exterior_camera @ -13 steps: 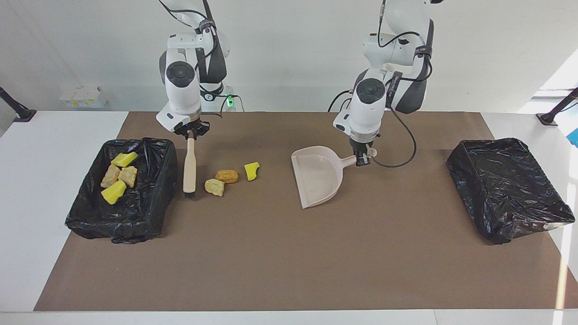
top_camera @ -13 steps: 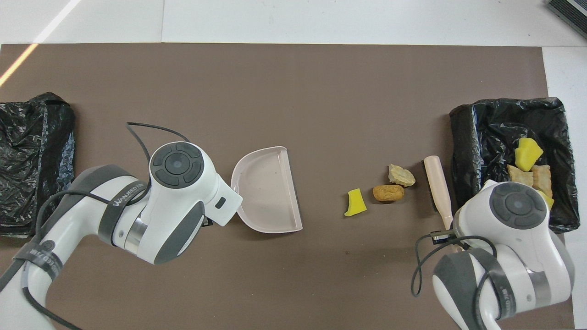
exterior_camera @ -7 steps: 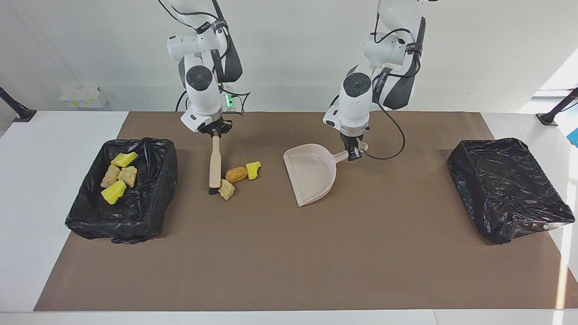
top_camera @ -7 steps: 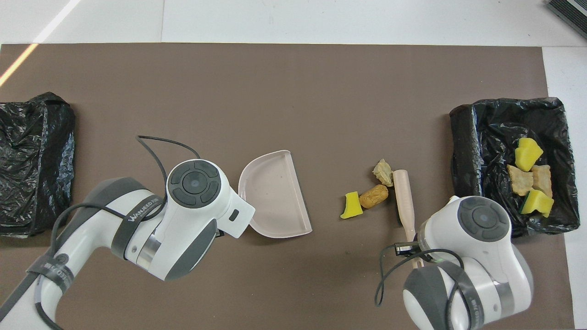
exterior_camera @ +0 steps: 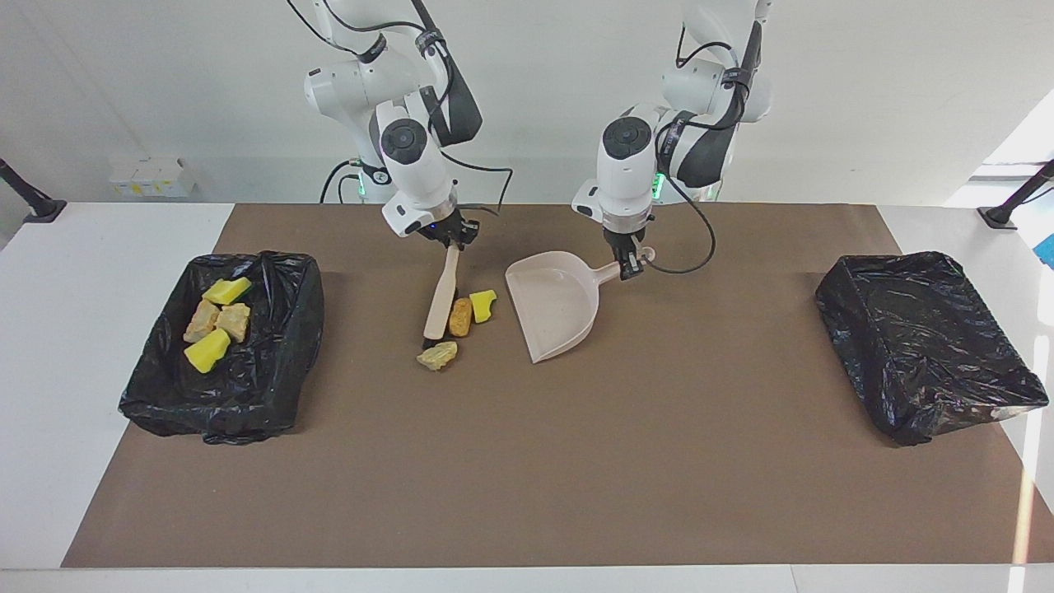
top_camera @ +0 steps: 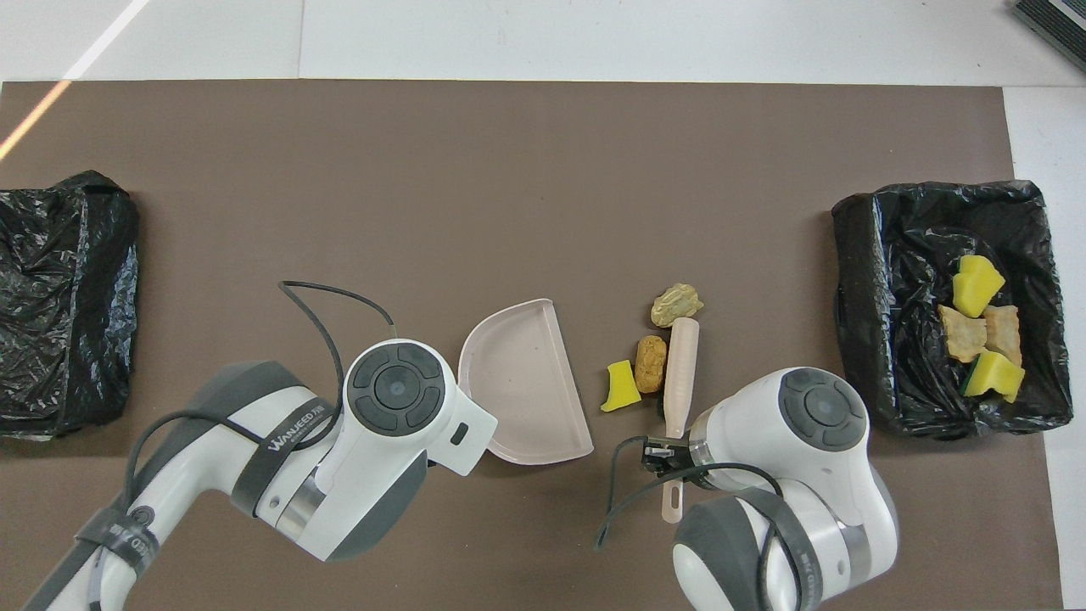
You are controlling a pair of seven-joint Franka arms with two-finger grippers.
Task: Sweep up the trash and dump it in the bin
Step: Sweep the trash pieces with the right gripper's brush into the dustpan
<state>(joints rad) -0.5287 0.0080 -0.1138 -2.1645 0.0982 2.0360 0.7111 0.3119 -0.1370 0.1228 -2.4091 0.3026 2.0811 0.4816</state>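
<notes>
Three bits of trash lie on the brown mat: a yellow sponge chunk (exterior_camera: 482,305) (top_camera: 622,388), an orange-brown lump (exterior_camera: 460,317) (top_camera: 651,363) and a pale beige lump (exterior_camera: 437,355) (top_camera: 676,304). My right gripper (exterior_camera: 451,237) is shut on the beige-handled brush (exterior_camera: 439,292) (top_camera: 681,373), whose head rests on the mat against the brown lump. My left gripper (exterior_camera: 630,268) is shut on the handle of the beige dustpan (exterior_camera: 553,305) (top_camera: 522,382), its open mouth just beside the yellow chunk. The black-lined bin (exterior_camera: 288,329) (top_camera: 865,280) at the right arm's end holds several more pieces (exterior_camera: 216,321).
A second black-lined bin (exterior_camera: 922,342) (top_camera: 59,297) sits at the left arm's end of the table with nothing showing in it. The brown mat (exterior_camera: 527,461) covers most of the white table.
The right arm swept the brush toward the table's middle, pushing the three pieces closer together and toward the dustpan. The left arm slid the dustpan toward the trash.
</notes>
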